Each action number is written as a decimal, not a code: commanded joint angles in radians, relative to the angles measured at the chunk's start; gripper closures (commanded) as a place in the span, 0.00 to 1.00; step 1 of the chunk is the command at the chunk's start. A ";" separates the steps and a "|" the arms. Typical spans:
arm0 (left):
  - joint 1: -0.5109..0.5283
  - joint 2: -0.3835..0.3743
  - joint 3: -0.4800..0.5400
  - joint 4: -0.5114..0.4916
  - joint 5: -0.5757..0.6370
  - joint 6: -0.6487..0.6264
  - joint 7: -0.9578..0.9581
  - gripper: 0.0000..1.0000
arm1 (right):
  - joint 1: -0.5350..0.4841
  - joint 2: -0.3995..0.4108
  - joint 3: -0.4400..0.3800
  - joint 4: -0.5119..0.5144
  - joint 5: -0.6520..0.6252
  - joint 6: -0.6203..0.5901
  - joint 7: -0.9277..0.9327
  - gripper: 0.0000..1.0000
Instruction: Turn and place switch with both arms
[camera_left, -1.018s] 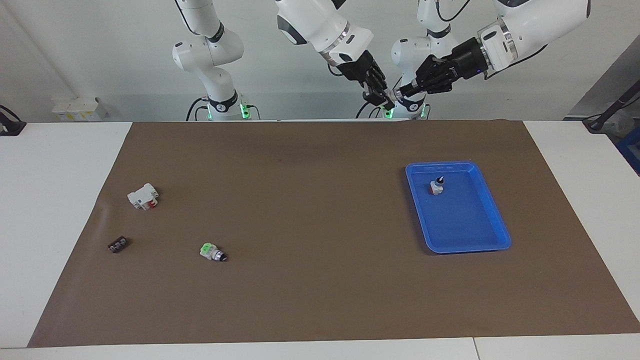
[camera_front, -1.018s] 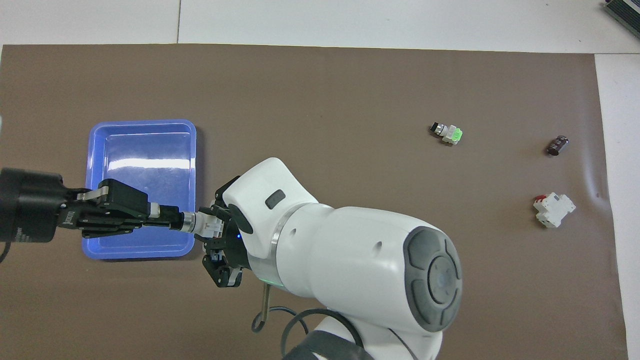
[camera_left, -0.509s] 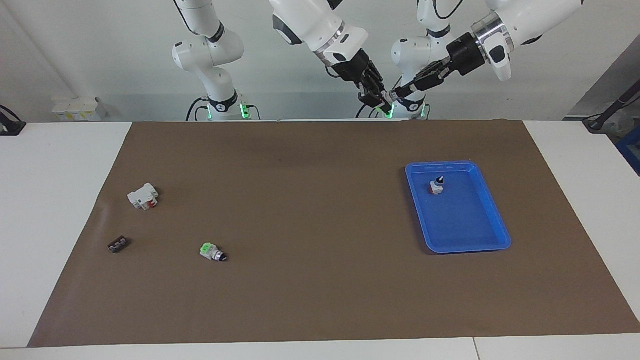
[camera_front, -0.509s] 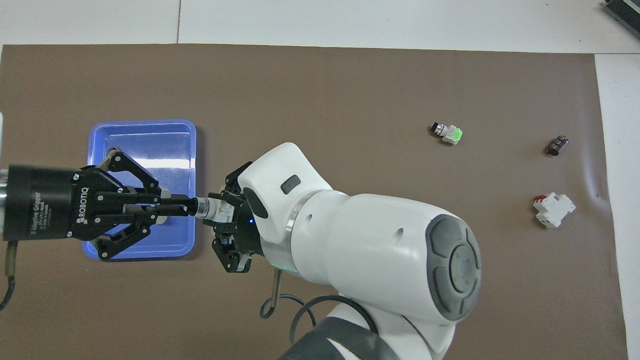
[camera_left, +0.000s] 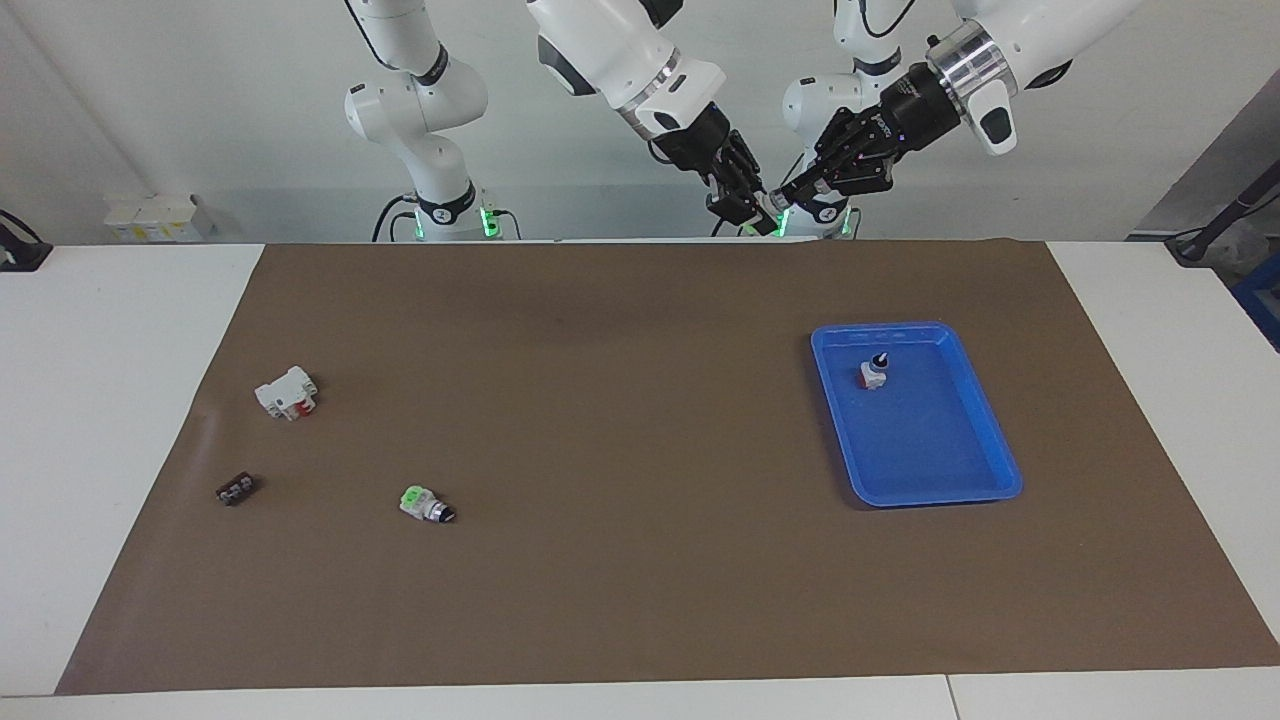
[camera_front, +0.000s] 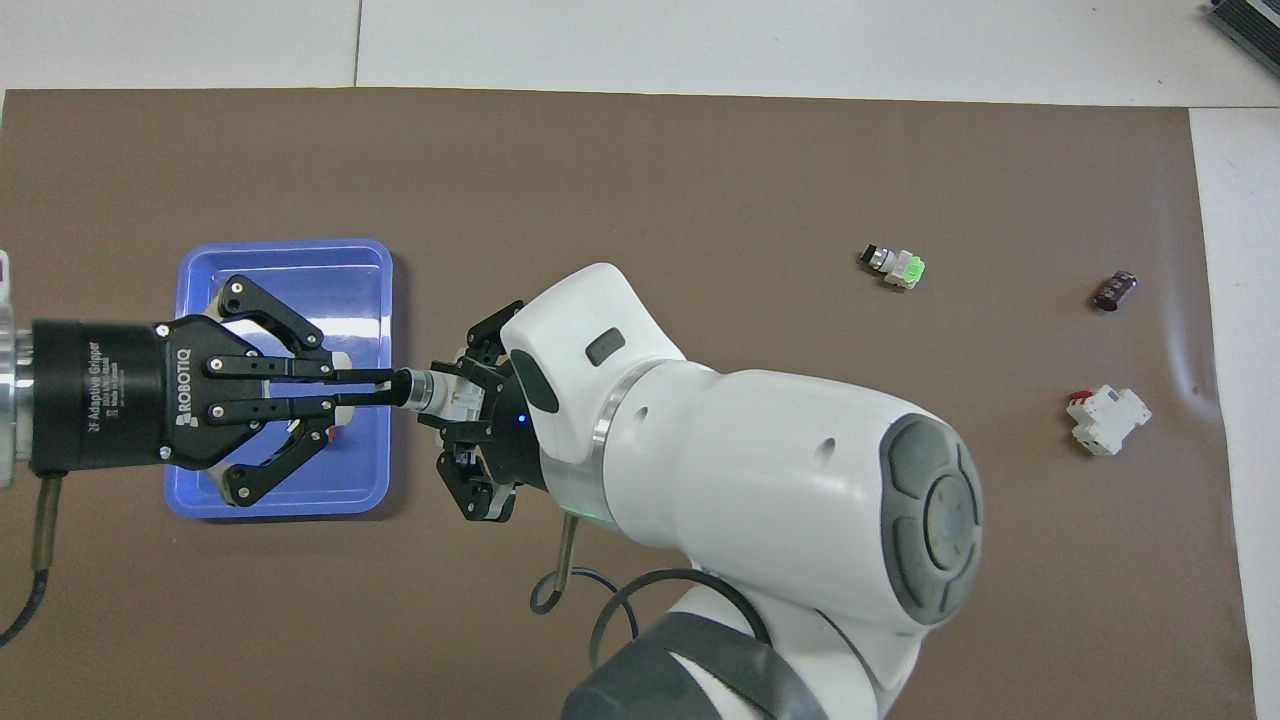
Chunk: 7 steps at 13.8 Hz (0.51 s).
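While both pincers (camera_front: 395, 385) (camera_front: 462, 392) stay clenched on the switch (camera_front: 428, 390), the left one has rotated, so the knob is probably turned.

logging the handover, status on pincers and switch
Left pincer shut on switch knob, right pincer shut on its block. Switch aloft beside tray, not yet placed. Nothing in the way.

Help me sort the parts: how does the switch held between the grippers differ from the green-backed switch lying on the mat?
The switch is up in the air, gripped at both ends by the left gripper and right gripper; the green-backed switch lies untouched on the brown mat. The held one's rear block is whitish, the other's bright green. Both have a silver collar and black knob.
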<state>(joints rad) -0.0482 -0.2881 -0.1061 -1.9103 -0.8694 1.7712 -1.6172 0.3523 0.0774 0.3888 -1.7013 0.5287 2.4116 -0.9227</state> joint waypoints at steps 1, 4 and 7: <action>-0.009 -0.002 -0.017 0.004 -0.028 0.100 -0.046 1.00 | 0.020 0.007 0.035 -0.008 -0.001 -0.019 0.030 1.00; -0.001 -0.003 -0.017 0.002 -0.028 0.100 -0.040 1.00 | 0.021 0.005 0.035 -0.008 -0.001 -0.019 0.030 1.00; 0.004 -0.002 -0.017 0.005 -0.026 0.100 -0.036 1.00 | 0.021 0.005 0.035 -0.015 0.002 -0.019 0.057 0.85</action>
<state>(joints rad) -0.0471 -0.2910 -0.1061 -1.9147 -0.8694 1.7731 -1.6317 0.3528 0.0790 0.3898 -1.7012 0.5287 2.4125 -0.9195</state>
